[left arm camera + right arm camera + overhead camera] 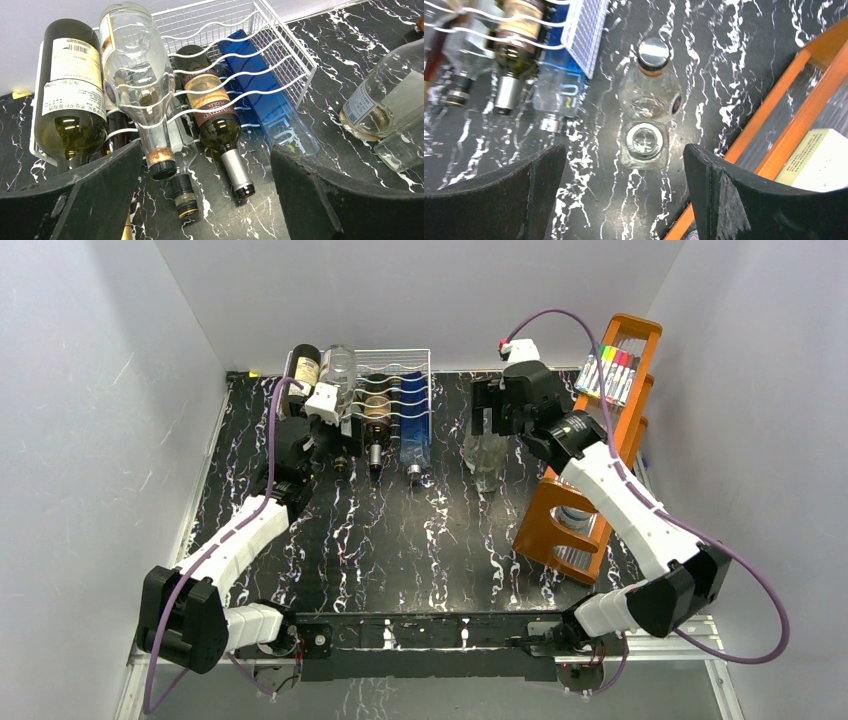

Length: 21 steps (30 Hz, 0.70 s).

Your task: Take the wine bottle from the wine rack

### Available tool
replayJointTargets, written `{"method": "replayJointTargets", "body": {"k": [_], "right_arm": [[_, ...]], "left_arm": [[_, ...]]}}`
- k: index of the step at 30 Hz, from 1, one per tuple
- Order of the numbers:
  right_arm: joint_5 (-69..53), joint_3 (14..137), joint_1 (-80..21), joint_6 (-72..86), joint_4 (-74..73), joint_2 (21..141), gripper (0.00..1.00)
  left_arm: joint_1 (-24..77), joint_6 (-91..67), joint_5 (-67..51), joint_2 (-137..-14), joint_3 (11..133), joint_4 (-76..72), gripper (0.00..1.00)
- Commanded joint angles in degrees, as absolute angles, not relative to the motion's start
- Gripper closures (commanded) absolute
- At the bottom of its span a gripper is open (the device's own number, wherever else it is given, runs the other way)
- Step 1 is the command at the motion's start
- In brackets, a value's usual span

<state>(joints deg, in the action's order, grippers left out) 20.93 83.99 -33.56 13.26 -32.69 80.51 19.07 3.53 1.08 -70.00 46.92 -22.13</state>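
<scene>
No bottle is gripped yet: the left claw (pixel 207 172) is held apart just before the wine rack (pixel 280 55), where the brown-labelled wine bottle (pixel 212 107) lies cradled among others. The right claw (pixel 624 170) is spread above clear bottles (pixel 650 85) stood on the tabletop (pixel 724 60). Removal is judged wholly outstanding.

The silver wire wine rack (pixel 282 47) stands at the back (left of centre); a dark, brown-labelled wine bottle (pixel 212 107) lies cradled inside, neck poking out.
</scene>
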Motion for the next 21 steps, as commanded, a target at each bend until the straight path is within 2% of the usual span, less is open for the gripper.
{"method": "replayJointTargets", "body": {"k": [1,12,21], "right_arm": [[17.35,89.18,-35.78,13.54,-32.43,77.01,0.02],[20.47,89.66,-52.67,15.04,-29.18,84.77,0.02],[22.93,90.22,-54.45,15.48,-27.78,97.47,0.02]], "left_arm": [[18.55,2.9,0.07,-69.18,49.32,-22.5,0.02],[17.55,3.05,4.38,-68.82,49.58,-21.31,0.02],[16.5,3.53,10.9,-67.33,49.15,-21.02,0.02]]}}
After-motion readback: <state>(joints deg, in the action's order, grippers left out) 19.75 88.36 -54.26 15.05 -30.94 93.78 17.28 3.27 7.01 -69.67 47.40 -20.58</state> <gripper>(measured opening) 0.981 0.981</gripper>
